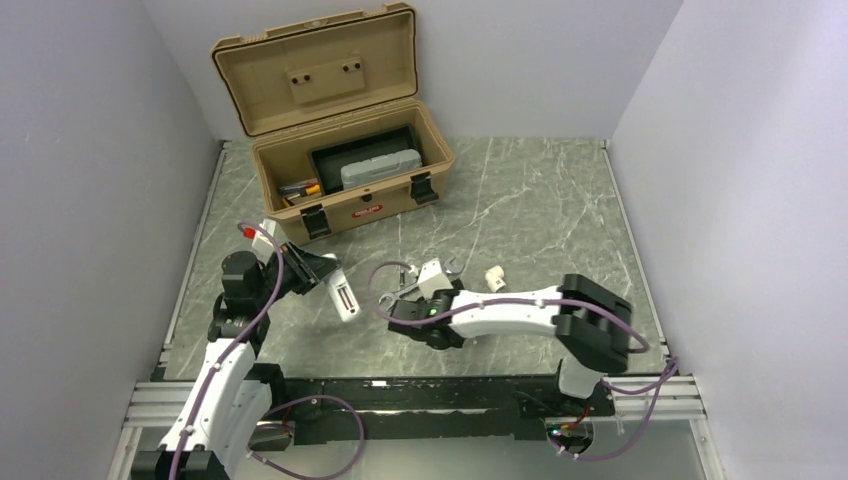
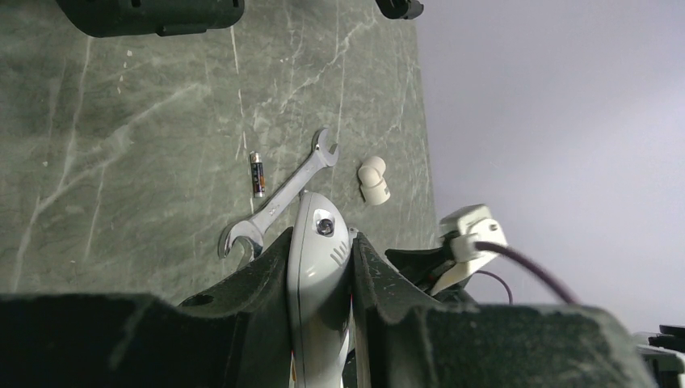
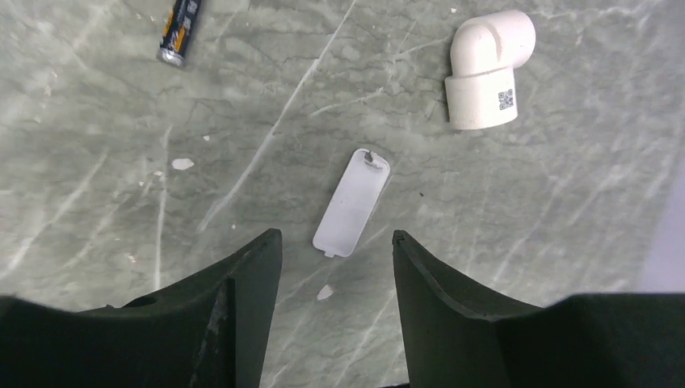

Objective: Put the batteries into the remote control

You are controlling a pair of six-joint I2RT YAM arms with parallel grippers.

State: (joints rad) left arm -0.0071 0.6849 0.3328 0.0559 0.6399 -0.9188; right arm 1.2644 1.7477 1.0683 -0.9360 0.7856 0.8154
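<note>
Left wrist view: left jaws clamp the remote control (image 2: 319,267) at lower centre; right wrist view: right jaws stand apart over the loose cover (image 3: 351,202). Risk: pressing the battery (image 3: 179,31) in may twist the remote within its grip.

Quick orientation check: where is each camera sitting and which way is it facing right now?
Top external: above and behind the bases, facing down on the table; the left arm, right arm and open toolbox show.
Left wrist: on the left arm, looking along the left hand, shut on the remote control, toward the wrench.
Right wrist: looking straight down past the open right hand at the battery cover.
Shared: both wrist views hold the battery and pipe elbow.
</note>
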